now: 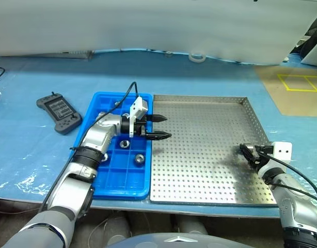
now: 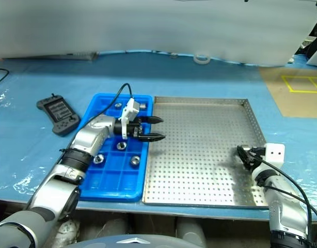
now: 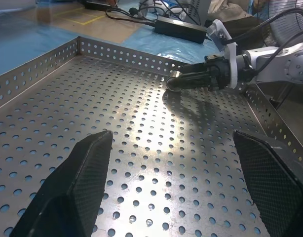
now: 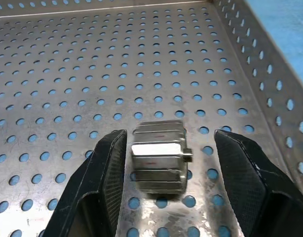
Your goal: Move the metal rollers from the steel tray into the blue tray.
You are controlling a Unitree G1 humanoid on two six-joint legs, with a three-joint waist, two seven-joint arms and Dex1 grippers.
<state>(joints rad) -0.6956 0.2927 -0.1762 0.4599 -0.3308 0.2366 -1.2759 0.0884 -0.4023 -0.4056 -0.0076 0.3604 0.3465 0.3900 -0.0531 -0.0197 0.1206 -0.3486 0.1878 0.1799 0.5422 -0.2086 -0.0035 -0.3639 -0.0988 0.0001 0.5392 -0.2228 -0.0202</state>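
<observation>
Right gripper (image 4: pixel 166 163) astride roller (image 4: pixel 158 157), seemingly ungripped, steel tray (image 4: pixel 67 74)

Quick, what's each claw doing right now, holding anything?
Left gripper: open, empty, over the steel tray's edge.
Right gripper: open, straddling a metal roller, not clamped on it.

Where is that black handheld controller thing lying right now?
The black controller lies on the blue table cover at the robot's left, just beyond the blue tray's outer edge, on the side away from the steel tray.
</observation>
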